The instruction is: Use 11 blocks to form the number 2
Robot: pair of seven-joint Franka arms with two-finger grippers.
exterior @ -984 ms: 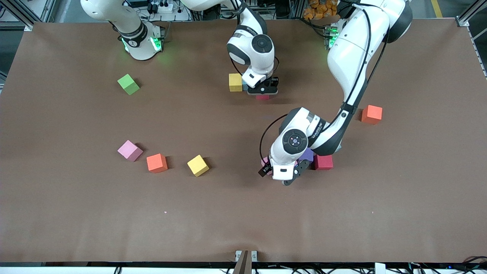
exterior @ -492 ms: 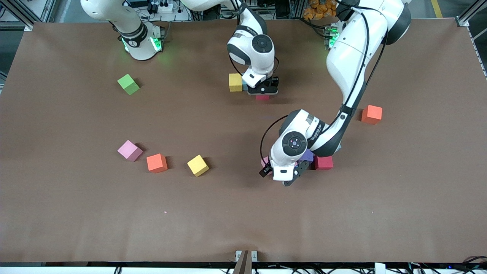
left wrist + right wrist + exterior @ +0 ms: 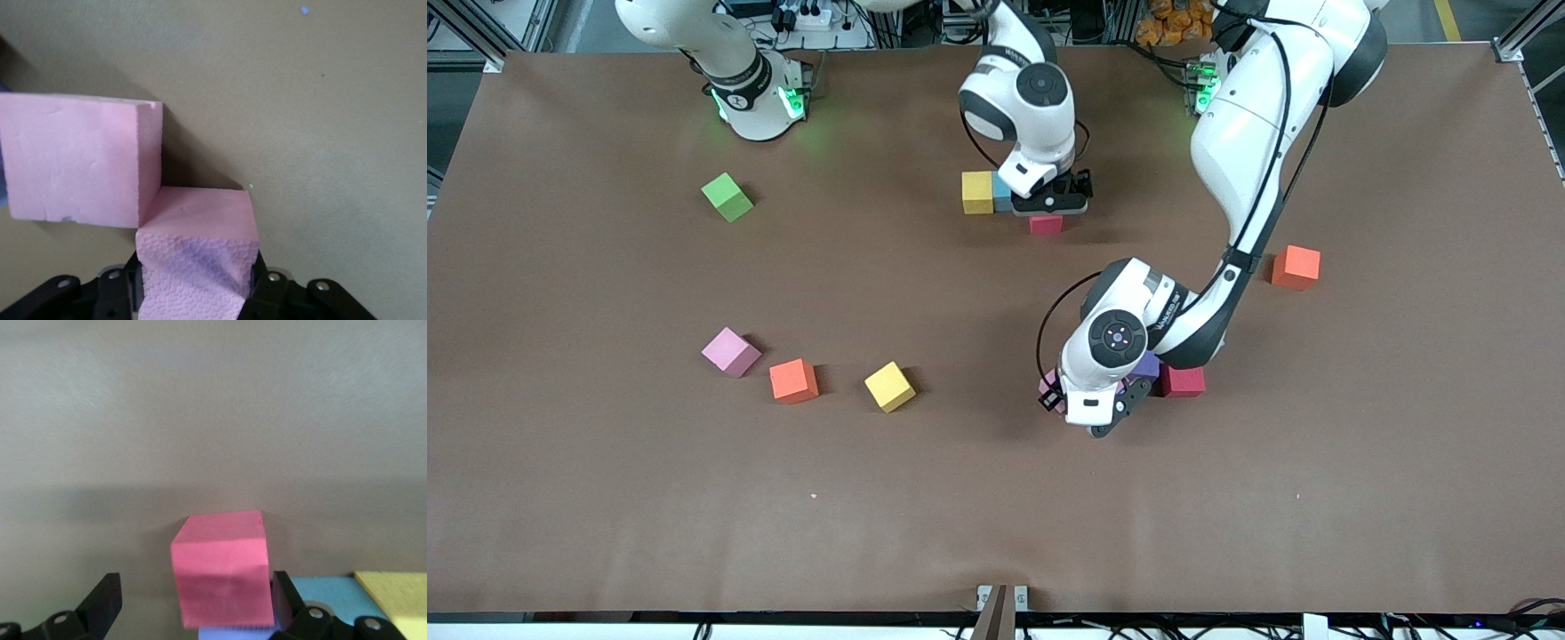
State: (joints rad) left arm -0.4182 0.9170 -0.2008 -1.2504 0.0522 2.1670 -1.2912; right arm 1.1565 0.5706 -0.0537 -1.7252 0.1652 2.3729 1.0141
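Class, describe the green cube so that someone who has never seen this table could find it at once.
Start at the right arm's base, at the table edge farthest from the front camera. The green cube sits alone just nearer that camera than the base, touching nothing. It is the only green block, well apart from the pink cube, orange cube and yellow cube lined up nearer the camera.

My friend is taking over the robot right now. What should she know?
Left gripper: shut on a pink block, low beside another pink block.
Right gripper: open, over the red block just set down.
Done: yellow block, light blue block and red block start the 2.
Left: the loose blocks nearer the camera, like the orange block, still need placing.
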